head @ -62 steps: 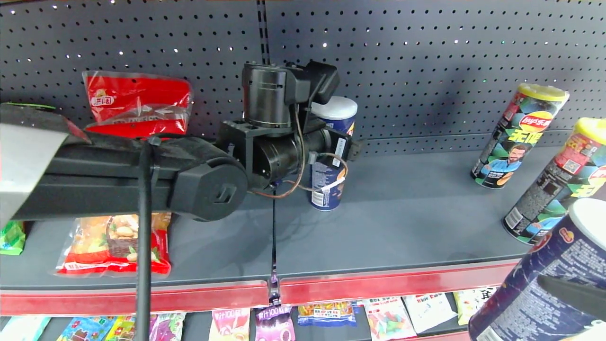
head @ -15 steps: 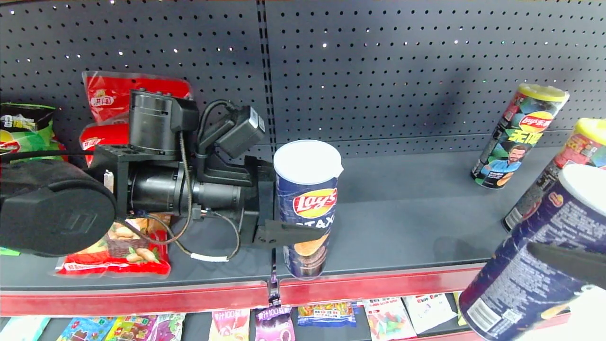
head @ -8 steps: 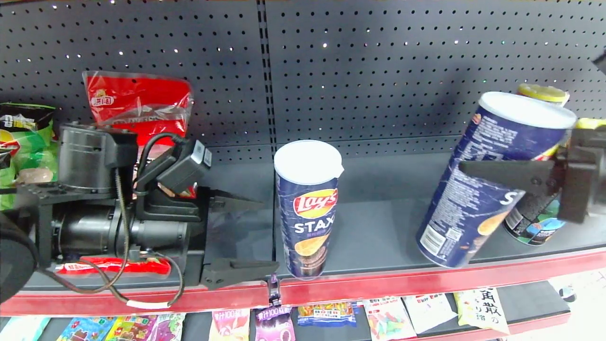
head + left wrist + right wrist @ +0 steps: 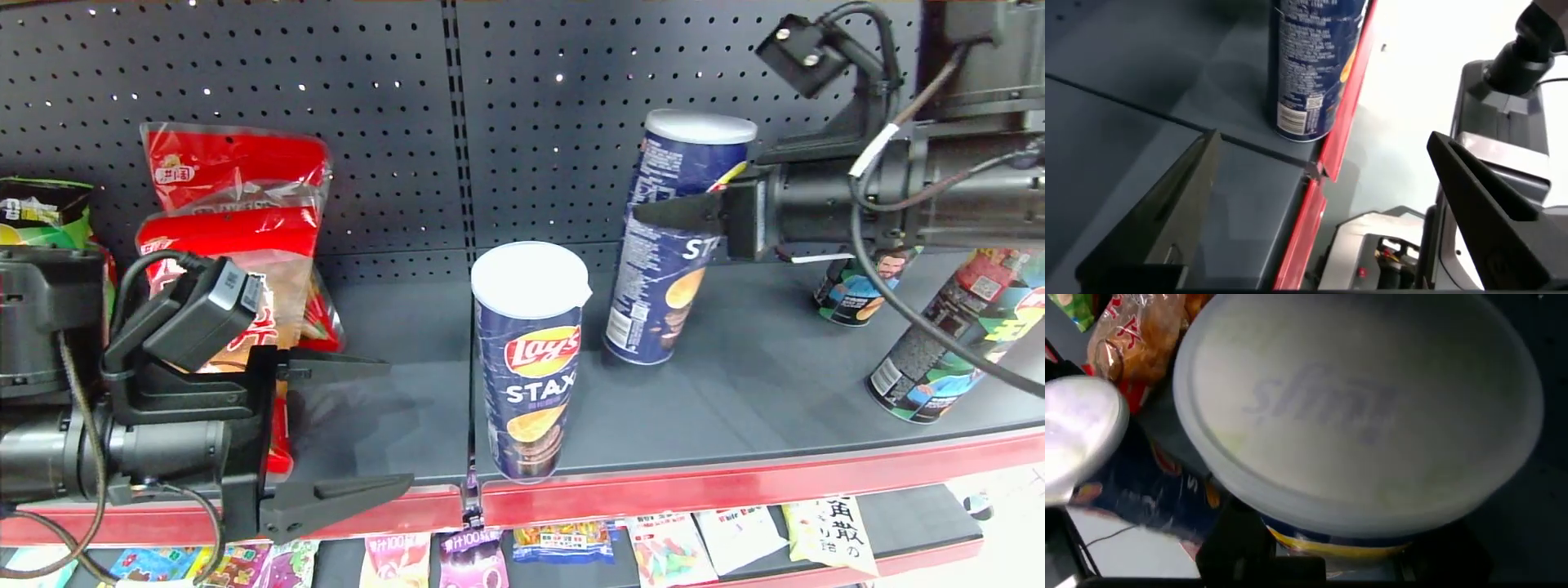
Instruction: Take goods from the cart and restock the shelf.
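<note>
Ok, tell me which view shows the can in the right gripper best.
The head view: it shows the can at full height, tilted, clamped by the right gripper. The right wrist view gives its lid close up. The left wrist view looks at the other can, standing at the shelf edge.

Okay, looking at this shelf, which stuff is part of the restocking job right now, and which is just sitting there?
Job in hand:
tilted blue can in the right pincer
upright blue can at the shelf front edge
left pincer, open, apart from it

Just sitting there:
red snack bags
green bag
dark cans at the right
packets on the lower level
</note>
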You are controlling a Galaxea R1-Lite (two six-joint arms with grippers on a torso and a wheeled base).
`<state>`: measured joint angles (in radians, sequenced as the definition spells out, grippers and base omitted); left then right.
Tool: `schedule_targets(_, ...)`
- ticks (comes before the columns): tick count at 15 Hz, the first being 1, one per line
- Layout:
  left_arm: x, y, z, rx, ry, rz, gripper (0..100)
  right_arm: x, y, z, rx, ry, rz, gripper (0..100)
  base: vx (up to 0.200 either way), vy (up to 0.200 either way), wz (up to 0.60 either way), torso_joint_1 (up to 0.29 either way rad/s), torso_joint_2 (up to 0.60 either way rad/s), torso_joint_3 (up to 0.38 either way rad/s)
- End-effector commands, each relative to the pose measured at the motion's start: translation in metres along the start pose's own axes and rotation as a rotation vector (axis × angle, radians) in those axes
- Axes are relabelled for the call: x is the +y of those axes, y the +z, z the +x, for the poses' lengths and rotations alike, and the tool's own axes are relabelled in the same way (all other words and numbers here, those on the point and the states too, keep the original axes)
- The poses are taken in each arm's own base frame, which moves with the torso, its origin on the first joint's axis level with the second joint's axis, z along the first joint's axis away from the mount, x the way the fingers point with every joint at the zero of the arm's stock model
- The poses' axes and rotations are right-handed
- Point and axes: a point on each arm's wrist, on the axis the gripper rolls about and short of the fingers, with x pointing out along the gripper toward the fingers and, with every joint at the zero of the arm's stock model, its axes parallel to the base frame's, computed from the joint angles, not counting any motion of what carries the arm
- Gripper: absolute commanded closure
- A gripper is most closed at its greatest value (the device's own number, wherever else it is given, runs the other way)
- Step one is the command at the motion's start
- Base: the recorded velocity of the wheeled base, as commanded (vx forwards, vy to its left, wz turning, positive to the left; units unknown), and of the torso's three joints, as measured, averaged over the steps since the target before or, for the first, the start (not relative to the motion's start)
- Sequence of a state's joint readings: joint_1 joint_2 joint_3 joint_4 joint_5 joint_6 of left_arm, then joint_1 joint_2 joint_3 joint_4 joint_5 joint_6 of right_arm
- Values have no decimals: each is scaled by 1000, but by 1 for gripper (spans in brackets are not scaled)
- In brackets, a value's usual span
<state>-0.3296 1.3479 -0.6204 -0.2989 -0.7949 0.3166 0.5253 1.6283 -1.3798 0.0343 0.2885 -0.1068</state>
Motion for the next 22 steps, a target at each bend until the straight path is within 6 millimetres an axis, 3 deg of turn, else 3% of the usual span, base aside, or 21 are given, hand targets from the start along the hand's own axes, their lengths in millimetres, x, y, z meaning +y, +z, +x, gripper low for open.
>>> schedule_targets(1,-3,1,-10,-16,27,9,0,-2,-5,45,38,36,3,100,0,0,0,0,0,0)
schedule_targets(7,-5,-2,-11,-5,51,-14,0,-4,-9,85,49,86,-1,100,0,0,0,0,0,0)
schedule_targets(16,-4,-2,-10,-2,53,-18,0,-3,-12,101,54,115,-6,100,0,0,0,0,0,0)
schedule_targets(17,-4,-3,-10,0,53,-20,0,-4,-14,104,58,115,-5,0,0,0,0,0,0,0)
schedule_targets(22,-2,-3,-8,4,51,-24,0,3,-9,93,49,120,-8,0,0,0,0,0,0,0)
